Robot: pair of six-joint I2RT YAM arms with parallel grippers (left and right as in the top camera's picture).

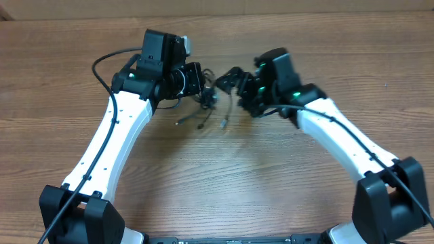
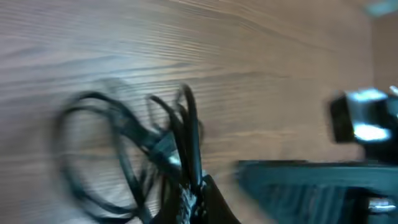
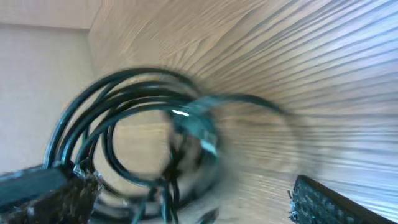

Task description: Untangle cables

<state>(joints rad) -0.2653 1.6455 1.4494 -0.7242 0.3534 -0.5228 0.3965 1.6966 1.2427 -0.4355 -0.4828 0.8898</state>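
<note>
The cables (image 1: 211,108) are thin black cords bunched between my two grippers at the table's far middle, with loose plug ends trailing toward the front. My left gripper (image 1: 205,91) is shut on several strands; in the blurred left wrist view they rise from its fingertips (image 2: 194,190) and loops (image 2: 118,155) spread to the left. My right gripper (image 1: 234,78) is just right of the bunch. In the right wrist view its fingers (image 3: 193,199) stand wide apart, and a coil of cables (image 3: 124,118) lies against the left finger, with a pale plug at its centre.
The wooden table (image 1: 224,183) carries nothing else. Thick black robot cables run along both white arms (image 1: 108,135). The right arm's body shows at the right of the left wrist view (image 2: 360,118).
</note>
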